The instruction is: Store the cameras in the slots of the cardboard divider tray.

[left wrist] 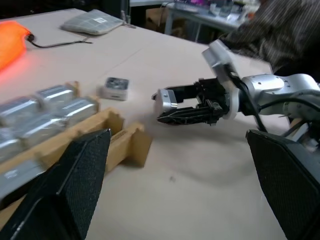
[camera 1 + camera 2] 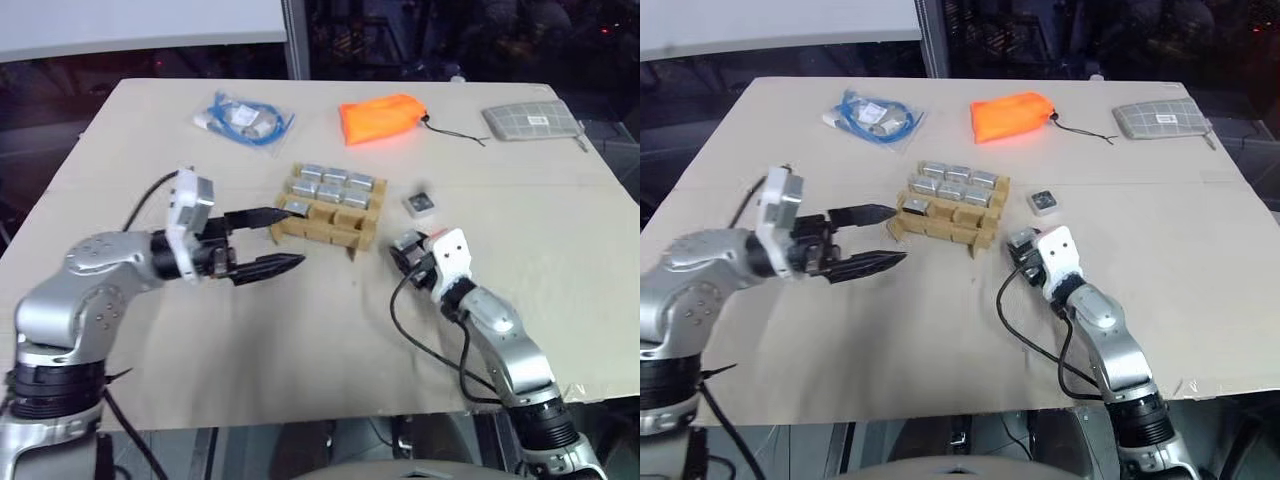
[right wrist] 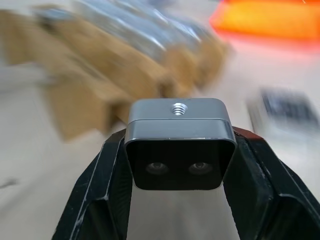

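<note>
Small silver-grey cube camera [image 3: 179, 145] with 2 dark lenses sits pinched in the right gripper [image 2: 408, 249], near the tan cardboard divider tray [image 2: 330, 222], which is blurred in the right wrist view. Just beside the tray, the left gripper [image 2: 268, 240] hangs with jaws spread, empty.

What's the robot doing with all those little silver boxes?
It is packing small cameras into a cardboard divider tray on the table. The right gripper is shut on one camera, held just above the table beside the tray. The left gripper is open next to the tray's other side. Several cameras sit in the slots, and another camera lies loose on the table.
</note>
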Motion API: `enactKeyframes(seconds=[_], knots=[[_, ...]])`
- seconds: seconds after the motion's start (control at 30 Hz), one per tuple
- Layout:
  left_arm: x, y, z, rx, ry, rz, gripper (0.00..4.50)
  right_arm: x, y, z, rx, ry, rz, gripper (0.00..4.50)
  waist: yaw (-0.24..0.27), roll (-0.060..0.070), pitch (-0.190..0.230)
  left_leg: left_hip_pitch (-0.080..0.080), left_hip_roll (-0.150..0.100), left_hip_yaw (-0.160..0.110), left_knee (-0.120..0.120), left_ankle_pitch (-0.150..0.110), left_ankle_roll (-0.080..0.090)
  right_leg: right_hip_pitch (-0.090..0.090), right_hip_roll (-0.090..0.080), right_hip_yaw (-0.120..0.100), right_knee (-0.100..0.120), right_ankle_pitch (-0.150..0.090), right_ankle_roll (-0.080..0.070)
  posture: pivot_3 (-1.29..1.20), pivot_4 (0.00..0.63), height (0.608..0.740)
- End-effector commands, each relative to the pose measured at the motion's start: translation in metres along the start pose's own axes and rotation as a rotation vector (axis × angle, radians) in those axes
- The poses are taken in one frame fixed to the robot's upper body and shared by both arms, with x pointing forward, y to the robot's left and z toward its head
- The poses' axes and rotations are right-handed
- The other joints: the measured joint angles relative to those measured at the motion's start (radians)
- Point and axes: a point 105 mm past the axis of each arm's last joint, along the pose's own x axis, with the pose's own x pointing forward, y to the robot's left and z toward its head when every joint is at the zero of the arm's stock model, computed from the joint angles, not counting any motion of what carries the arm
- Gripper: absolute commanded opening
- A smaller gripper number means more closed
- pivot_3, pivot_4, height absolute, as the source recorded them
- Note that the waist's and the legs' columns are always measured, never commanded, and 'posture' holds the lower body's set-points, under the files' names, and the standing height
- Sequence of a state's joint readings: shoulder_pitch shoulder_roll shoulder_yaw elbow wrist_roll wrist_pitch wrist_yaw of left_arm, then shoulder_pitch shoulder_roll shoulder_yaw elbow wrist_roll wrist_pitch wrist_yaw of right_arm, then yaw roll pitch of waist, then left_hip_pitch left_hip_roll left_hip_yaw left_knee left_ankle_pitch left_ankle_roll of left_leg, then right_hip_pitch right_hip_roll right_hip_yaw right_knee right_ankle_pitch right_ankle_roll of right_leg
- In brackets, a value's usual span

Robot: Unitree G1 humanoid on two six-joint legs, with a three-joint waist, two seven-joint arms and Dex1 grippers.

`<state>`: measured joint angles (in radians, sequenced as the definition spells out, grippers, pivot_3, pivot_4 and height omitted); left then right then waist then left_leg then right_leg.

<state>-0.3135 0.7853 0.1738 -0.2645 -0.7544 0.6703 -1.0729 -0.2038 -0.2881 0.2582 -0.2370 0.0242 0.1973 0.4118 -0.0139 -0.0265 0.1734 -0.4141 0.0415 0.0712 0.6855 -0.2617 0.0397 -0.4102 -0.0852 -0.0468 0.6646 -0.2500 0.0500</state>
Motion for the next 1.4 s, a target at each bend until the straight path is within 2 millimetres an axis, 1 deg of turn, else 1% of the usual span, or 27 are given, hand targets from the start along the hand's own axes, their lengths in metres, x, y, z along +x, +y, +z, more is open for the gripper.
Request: enactKeyframes(seconds=[0.03, 0.1, 0.17, 0.23, 0.33, 0.43, 0.5, 0.57, 0.63, 0.73, 0.8, 1.03, 1.2, 1.3, 1.33, 1.4], knots=[[0.019, 0.005, -0.012, 0.006, 0.056, 0.027, 4.50, 0.008, 0.019, 0.023, -0.291, -0.063, 0.168, 1.96, 0.000, 0.000, 0.000, 0.000, 0.000, 0.000, 0.000, 0.000, 0.000, 0.000, 0.000, 0.000, 0.000, 0.000, 0.000, 0.00, 0.150, 0.740], [0.032, 0.011, -0.017, -0.001, 0.067, 0.064, 4.50, 0.013, 0.023, 0.024, -0.383, -0.055, 0.223, 1.96, 0.001, 0.000, 0.000, 0.000, 0.000, 0.000, 0.000, 0.000, 0.000, -0.001, 0.000, 0.000, 0.000, 0.000, 0.000, 0.00, 0.150, 0.740], [0.046, 0.017, -0.016, 0.006, 0.060, 0.109, 4.50, 0.019, 0.024, 0.024, -0.459, -0.041, 0.248, 1.96, 0.002, 0.000, 0.000, -0.001, 0.000, 0.000, 0.000, 0.000, 0.000, -0.001, 0.000, 0.000, 0.000, 0.000, 0.000, 0.00, 0.150, 0.740], [0.060, 0.014, -0.015, 0.019, 0.064, 0.105, 4.50, 0.026, 0.020, 0.022, -0.510, -0.004, 0.233, 1.96, 0.004, 0.000, 0.000, -0.001, 0.000, 0.000, 0.000, 0.000, 0.000, -0.001, 0.000, 0.000, 0.000, 0.000, 0.000, 0.00, 0.150, 0.740], [0.070, 0.011, -0.016, 0.036, 0.085, 0.122, 4.50, 0.034, 0.015, 0.017, -0.573, 0.035, 0.205, 1.96, 0.003, 0.000, 0.000, -0.001, -0.001, 0.000, 0.000, 0.000, 0.000, -0.001, 0.000, 0.000, 0.000, 0.000, 0.000, 0.00, 0.150, 0.740], [0.080, 0.003, -0.024, 0.080, 0.150, 0.140, 4.50, 0.044, 0.017, 0.018, -0.638, 0.058, 0.190, 1.96, 0.000, 0.000, 0.000, -0.001, -0.001, 0.000, 0.000, 0.000, 0.000, -0.001, 0.000, 0.000, 0.000, 0.000, 0.000, 0.00, 0.150, 0.740], [0.083, 0.003, -0.027, 0.106, 0.180, 0.164, 4.50, 0.047, 0.020, 0.020, -0.651, 0.056, 0.189, 1.96, 0.000, -0.001, 0.000, 0.000, 0.000, 0.000, 0.000, 0.000, 0.000, 0.000, 0.000, 0.000, 0.001, 0.000, 0.000, 0.00, 0.150, 0.740], [0.084, 0.007, -0.029, 0.133, 0.208, 0.207, 4.50, 0.050, 0.021, 0.023, -0.664, 0.056, 0.179, 1.96, 0.000, -0.001, 0.000, 0.000, 0.000, 0.000, 0.001, 0.001, -0.001, 0.000, 0.000, 0.000, 0.002, 0.000, 0.000, 0.00, 0.150, 0.740], [0.086, 0.009, -0.030, 0.133, 0.216, 0.234, 4.50, 0.052, 0.021, 0.026, -0.668, 0.051, 0.174, 1.96, 0.001, -0.001, 0.000, 0.000, 0.000, 0.000, 0.001, 0.001, -0.001, -0.001, 0.000, 0.000, 0.004, 0.000, 0.000, 0.00, 0.150, 0.740], [0.089, 0.012, -0.032, 0.153, 0.233, 0.280, 4.50, 0.051, 0.023, 0.027, -0.665, 0.047, 0.180, 1.96, 0.001, -0.001, 0.000, 0.001, 0.000, 0.000, 0.002, 0.001, -0.001, -0.001, 0.000, 0.001, 0.006, 0.000, 0.000, 0.00, 0.150, 0.740], [0.090, 0.015, -0.030, 0.155, 0.221, 0.307, 4.50, 0.050, 0.024, 0.025, -0.662, 0.051, 0.183, 1.96, 0.001, -0.001, 0.000, 0.001, 0.000, 0.000, 0.002, 0.001, -0.001, 0.000, 0.000, 0.001, 0.006, 0.000, 0.000, 0.00, 0.150, 0.740], [0.095, 0.008, -0.027, 0.125, 0.191, 0.300, 4.50, 0.050, 0.022, 0.026, -0.661, 0.052, 0.175, 1.96, 0.001, -0.001, 0.000, 0.002, 0.000, 0.000, 0.002, 0.001, -0.002, -0.001, 0.000, 0.001, 0.007, 0.000, 0.000, 0.00, 0.150, 0.740], [0.094, 0.010, -0.026, 0.121, 0.190, 0.315, 4.50, 0.050, 0.021, 0.027, -0.659, 0.050, 0.168, 1.96, 0.000, -0.001, 0.000, 0.002, 0.000, 0.000, 0.002, 0.001, -0.002, -0.001, 0.000, 0.001, 0.007, 0.000, 0.000, 0.00, 0.150, 0.740], [0.093, 0.011, -0.026, 0.121, 0.191, 0.319, 3.72, 0.050, 0.022, 0.027, -0.656, 0.050, 0.169, 1.96, 0.001, -0.001, 0.000, 0.002, 0.000, 0.000, 0.002, 0.001, -0.002, -0.001, 0.000, 0.001, 0.007, 0.000, 0.000, 0.00, 0.150, 0.740], [0.093, 0.011, -0.025, 0.120, 0.190, 0.320, 3.29, 0.050, 0.022, 0.027, -0.655, 0.050, 0.170, 1.96, 0.001, -0.001, 0.000, 0.002, 0.000, 0.000, 0.002, 0.001, -0.002, -0.001, 0.000, 0.001, 0.007, 0.000, 0.000, 0.00, 0.150, 0.740], [0.093, 0.011, -0.025, 0.124, 0.190, 0.321, 2.68, 0.050, 0.023, 0.027, -0.653, 0.050, 0.168, 1.96, 0.001, -0.001, 0.000, 0.001, 0.000, 0.000, 0.002, 0.002, -0.002, -0.001, -0.001, 0.001, 0.008, 0.000, 0.000, 0.00, 0.150, 0.740]])
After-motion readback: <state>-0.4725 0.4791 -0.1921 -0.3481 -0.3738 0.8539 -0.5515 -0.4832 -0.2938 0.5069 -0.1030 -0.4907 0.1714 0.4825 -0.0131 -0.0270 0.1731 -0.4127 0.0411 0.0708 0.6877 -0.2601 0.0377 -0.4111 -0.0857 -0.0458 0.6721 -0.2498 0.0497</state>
